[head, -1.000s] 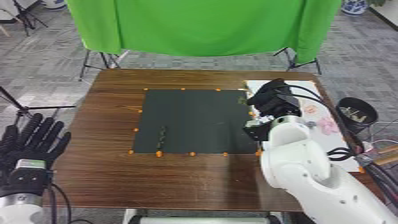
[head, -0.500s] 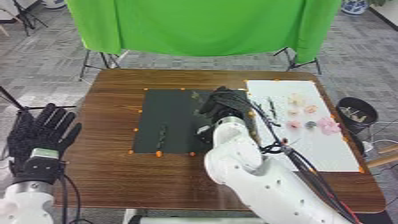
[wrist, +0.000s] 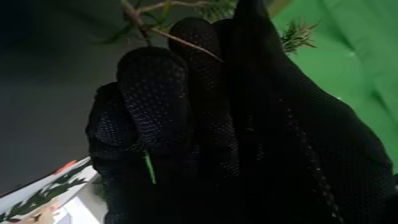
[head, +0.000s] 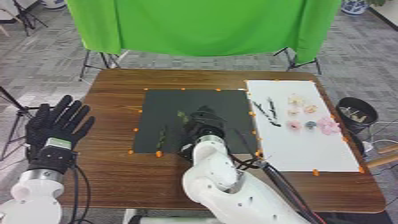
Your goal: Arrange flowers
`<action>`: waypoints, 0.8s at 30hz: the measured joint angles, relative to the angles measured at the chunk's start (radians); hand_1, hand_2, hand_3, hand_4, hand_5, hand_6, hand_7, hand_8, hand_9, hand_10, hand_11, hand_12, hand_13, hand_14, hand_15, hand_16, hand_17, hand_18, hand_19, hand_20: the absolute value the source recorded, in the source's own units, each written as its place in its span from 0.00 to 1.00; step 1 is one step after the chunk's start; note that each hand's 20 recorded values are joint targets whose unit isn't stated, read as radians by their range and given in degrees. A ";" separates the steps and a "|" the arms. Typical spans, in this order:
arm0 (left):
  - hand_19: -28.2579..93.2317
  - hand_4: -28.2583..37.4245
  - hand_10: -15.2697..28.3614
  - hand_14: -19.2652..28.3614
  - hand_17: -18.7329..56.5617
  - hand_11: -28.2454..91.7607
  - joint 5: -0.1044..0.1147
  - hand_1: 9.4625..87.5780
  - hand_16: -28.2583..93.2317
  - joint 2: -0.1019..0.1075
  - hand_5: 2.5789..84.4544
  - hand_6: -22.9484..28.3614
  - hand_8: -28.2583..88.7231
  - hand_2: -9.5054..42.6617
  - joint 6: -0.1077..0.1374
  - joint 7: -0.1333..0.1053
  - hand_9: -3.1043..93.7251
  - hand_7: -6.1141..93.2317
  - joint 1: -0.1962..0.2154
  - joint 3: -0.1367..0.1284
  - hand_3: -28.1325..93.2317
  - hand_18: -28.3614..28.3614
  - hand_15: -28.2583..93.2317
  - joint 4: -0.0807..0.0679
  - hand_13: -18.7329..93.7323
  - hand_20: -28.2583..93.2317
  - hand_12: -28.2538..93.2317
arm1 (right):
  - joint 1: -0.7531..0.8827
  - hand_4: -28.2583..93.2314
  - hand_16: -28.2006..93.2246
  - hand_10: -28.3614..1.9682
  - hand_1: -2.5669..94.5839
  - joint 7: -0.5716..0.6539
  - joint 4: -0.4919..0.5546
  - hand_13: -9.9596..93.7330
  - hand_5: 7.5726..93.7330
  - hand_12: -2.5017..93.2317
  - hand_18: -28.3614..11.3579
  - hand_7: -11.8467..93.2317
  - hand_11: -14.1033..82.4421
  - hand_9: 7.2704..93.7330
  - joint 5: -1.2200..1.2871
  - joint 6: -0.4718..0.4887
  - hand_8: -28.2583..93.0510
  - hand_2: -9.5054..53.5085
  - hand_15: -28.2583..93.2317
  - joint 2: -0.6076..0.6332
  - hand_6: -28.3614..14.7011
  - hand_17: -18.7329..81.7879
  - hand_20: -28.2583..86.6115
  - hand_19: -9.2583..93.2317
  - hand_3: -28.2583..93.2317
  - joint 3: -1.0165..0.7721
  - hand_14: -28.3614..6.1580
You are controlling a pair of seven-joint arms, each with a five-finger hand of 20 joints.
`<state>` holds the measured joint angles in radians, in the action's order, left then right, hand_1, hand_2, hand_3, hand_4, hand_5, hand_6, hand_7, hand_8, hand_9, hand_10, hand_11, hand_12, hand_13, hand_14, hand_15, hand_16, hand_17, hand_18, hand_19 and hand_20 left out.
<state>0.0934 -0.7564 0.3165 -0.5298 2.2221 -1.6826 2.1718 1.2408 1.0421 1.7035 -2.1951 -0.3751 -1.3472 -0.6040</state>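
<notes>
White are the two robot arms, coming in from the near side of the brown wooden table [head: 111, 180], and both hands wear black fabric. The left hand [head: 55, 125] is just beside the table's left side, wide open, with its fingers straight and spread, and it has hold of nothing. On the black mat [head: 169, 102], toward its near left corner, there lies a thin dark twig [head: 162, 138]. The right hand [head: 207, 123] is over the middle part of the mat, to the right of this twig and apart from it. Its fingers are bent and close to the thumb, and they pinch a leafy sprig [wrist: 131, 14]; in the wrist view the brown stems and the small green leaves come out at the fingertips.

To the right of the mat is a white sheet [head: 284, 155]. On it lie dark stems [head: 272, 106], at the side toward the mat, and near them a group of small pale and pink flowers [head: 294, 126]. The larger pink flower [head: 329, 126] lies nearest to the right edge. Orange markers [head: 159, 154] stand along the borders of mat and sheet. Beside the table's right side is a dark bin [head: 358, 111]. Behind the table hangs a green cloth [head: 200, 30], over a grey floor [head: 53, 65].
</notes>
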 measured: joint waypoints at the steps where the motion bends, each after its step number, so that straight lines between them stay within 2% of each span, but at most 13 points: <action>1: 0.57 0.00 0.72 0.73 0.14 0.43 0.007 0.24 0.18 0.000 0.48 0.63 0.16 0.50 -0.001 -0.001 0.43 0.23 0.001 0.000 0.82 0.77 0.56 0.000 0.42 0.32 0.34 | 0.000 0.00 0.46 0.57 0.59 -0.001 -0.006 0.88 0.74 0.49 0.04 0.52 0.33 0.90 -0.008 -0.010 0.33 0.00 0.71 0.000 0.59 0.61 0.47 0.99 0.85 0.014 0.54; 4: 0.57 0.00 0.72 0.73 0.14 0.43 0.043 0.24 0.18 0.000 0.48 0.63 0.16 0.50 -0.005 -0.002 0.43 0.23 -0.005 0.008 0.82 0.77 0.56 -0.002 0.42 0.32 0.34 | 0.006 0.00 0.46 0.55 0.58 -0.001 -0.018 0.88 0.73 0.47 0.04 0.49 0.32 0.90 -0.016 -0.025 0.32 0.00 0.71 -0.002 0.57 0.61 0.47 0.98 0.85 0.026 0.54; 5: 0.57 0.00 0.72 0.73 0.14 0.43 0.049 0.24 0.18 0.000 0.48 0.63 0.16 0.50 -0.005 -0.002 0.43 0.23 -0.009 0.015 0.82 0.77 0.56 -0.005 0.42 0.32 0.34 | 0.010 0.00 0.45 0.55 0.58 -0.001 -0.019 0.88 0.73 0.47 0.03 0.47 0.31 0.90 -0.017 -0.025 0.31 0.00 0.70 -0.003 0.56 0.61 0.46 0.98 0.85 0.024 0.54; 8: 0.57 0.00 0.72 0.73 0.14 0.43 0.048 0.24 0.18 0.000 0.48 0.63 0.16 0.50 -0.005 0.002 0.43 0.23 -0.022 0.029 0.82 0.77 0.56 -0.011 0.42 0.32 0.34 | 0.022 0.00 0.45 0.54 0.58 -0.002 -0.020 0.87 0.72 0.45 0.04 0.45 0.30 0.89 -0.017 -0.022 0.30 0.00 0.70 -0.004 0.55 0.61 0.46 0.98 0.85 0.019 0.53; 13: 0.57 0.00 0.72 0.73 0.14 0.43 0.047 0.24 0.18 0.000 0.48 0.63 0.16 0.50 -0.005 -0.002 0.43 0.23 -0.023 0.030 0.82 0.77 0.56 -0.012 0.42 0.32 0.34 | 0.026 0.01 0.45 0.52 0.58 -0.003 -0.020 0.87 0.72 0.43 0.04 0.39 0.29 0.88 -0.014 -0.015 0.28 0.00 0.68 -0.002 0.52 0.60 0.44 0.97 0.84 0.019 0.53; 17: 0.57 0.00 0.72 0.73 0.14 0.43 0.050 0.24 0.18 0.000 0.48 0.63 0.16 0.50 -0.006 -0.011 0.43 0.23 -0.011 0.019 0.82 0.77 0.56 -0.010 0.42 0.32 0.34 | 0.026 0.01 0.44 0.44 0.53 0.000 -0.015 0.87 0.72 0.30 0.04 0.32 0.32 0.84 -0.007 -0.014 0.25 0.00 0.66 0.005 0.51 0.60 0.42 0.98 0.87 0.022 0.52; 20: 0.57 0.00 0.72 0.73 0.14 0.43 0.055 0.24 0.18 0.000 0.48 0.63 0.16 0.50 -0.007 -0.022 0.43 0.23 0.007 0.004 0.82 0.77 0.56 -0.006 0.42 0.32 0.34 | 0.022 0.02 0.43 0.37 0.51 0.001 -0.001 0.88 0.71 0.23 0.05 0.29 0.34 0.82 0.005 -0.014 0.19 0.00 0.65 0.016 0.51 0.60 0.40 0.98 0.88 0.028 0.51; 24: 0.57 0.00 0.72 0.73 0.14 0.43 0.063 0.24 0.18 0.000 0.48 0.63 0.16 0.50 -0.007 -0.038 0.43 0.23 0.030 -0.008 0.82 0.77 0.56 -0.001 0.42 0.32 0.34 | 0.012 0.03 0.43 0.35 0.50 0.003 0.024 0.88 0.69 0.20 0.04 0.28 0.34 0.80 0.023 -0.011 0.15 0.00 0.64 0.032 0.49 0.61 0.40 0.98 0.89 0.039 0.51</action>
<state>0.1566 -0.7559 0.3093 -0.5678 2.2516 -1.6906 2.1705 1.2524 1.0446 1.7280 -2.1716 -0.3858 -1.3147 -0.5647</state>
